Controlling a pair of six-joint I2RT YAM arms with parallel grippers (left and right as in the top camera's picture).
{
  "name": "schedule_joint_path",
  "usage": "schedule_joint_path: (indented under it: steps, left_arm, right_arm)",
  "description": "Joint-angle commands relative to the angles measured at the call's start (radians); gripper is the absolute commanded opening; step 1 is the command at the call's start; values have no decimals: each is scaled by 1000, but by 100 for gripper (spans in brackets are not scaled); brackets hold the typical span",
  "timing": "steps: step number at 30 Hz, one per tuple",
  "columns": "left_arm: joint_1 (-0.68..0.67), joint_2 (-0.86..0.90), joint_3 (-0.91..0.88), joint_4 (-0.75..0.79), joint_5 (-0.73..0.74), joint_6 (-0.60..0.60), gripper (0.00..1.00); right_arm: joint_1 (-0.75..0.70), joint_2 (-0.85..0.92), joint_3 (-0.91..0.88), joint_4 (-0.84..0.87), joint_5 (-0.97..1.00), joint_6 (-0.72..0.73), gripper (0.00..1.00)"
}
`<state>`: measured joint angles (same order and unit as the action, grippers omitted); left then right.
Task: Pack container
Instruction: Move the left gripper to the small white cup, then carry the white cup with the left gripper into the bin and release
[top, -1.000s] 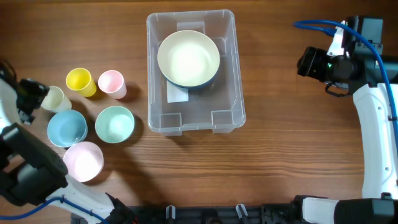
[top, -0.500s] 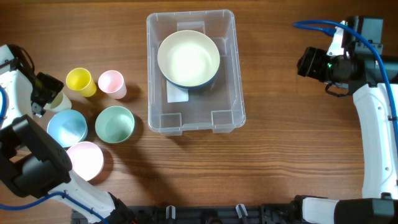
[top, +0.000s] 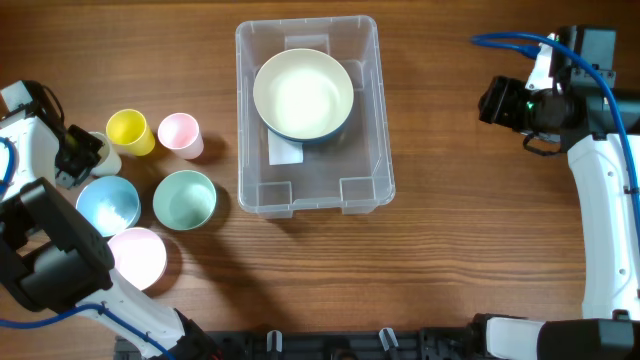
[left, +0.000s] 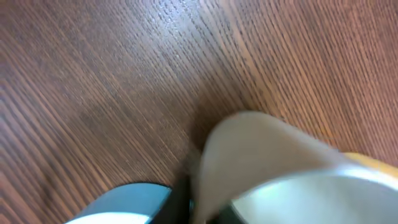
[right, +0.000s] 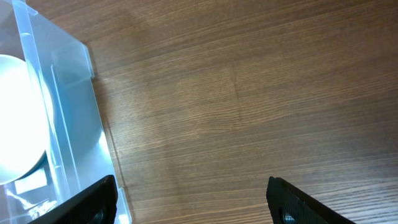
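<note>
The big clear plastic box with a rounded rim (top: 315, 180) sits on the brown wooden table (top: 450, 220), in the middle near the far edge, and a round cream bowl with a blue outside (top: 303, 95) lies inside it. The left claw (top: 78, 158) is by the left edge, right at a small cream plastic cup (left: 261, 155) beside a small yellow cup (top: 128, 130) and a round light blue bowl (top: 107, 203), and it is nearly closed, gripping the cream cup's rim. The right claw (right: 193, 202) is over bare wood near the right edge, well apart from the box, with its two fingers spread wide and holding nothing.
</note>
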<state>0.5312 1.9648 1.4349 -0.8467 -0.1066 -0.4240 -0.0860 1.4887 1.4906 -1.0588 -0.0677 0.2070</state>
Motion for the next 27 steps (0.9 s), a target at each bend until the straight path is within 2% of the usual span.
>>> schedule_joint_path:
  steps: [1, 8, 12, 14, 17, 20, 24, 27]
  left_arm:
    - [5, 4, -5, -2, -53, 1, 4]
    - [3, -138, 94, -98, -55, -4, 4]
    - [-40, -275, 247, -264, -9, -3, 4]
    - [-105, -332, 332, -341, 47, 0, 4]
    - [-261, -381, 423, -411, 125, 5, 4]
    - [-472, -389, 461, -441, 157, -8, 4]
    - [-824, -340, 461, -401, 159, -114, 4]
    - [-970, -283, 461, -345, 155, -201, 4]
  right_arm:
    - [2, 11, -6, -2, -8, -21, 77]
    - [2, 11, -6, -2, -9, -21, 77]
    - [2, 11, -6, -2, -9, -20, 77]
    - [2, 11, -6, -2, -9, -20, 77]
    - [1, 11, -6, -14, 0, 5, 76]
    - [-5, 11, -6, -35, 109, 114, 78]
    - [-82, 11, -6, -78, 132, 181, 82]
    - [-133, 11, -6, -80, 63, 154, 82]
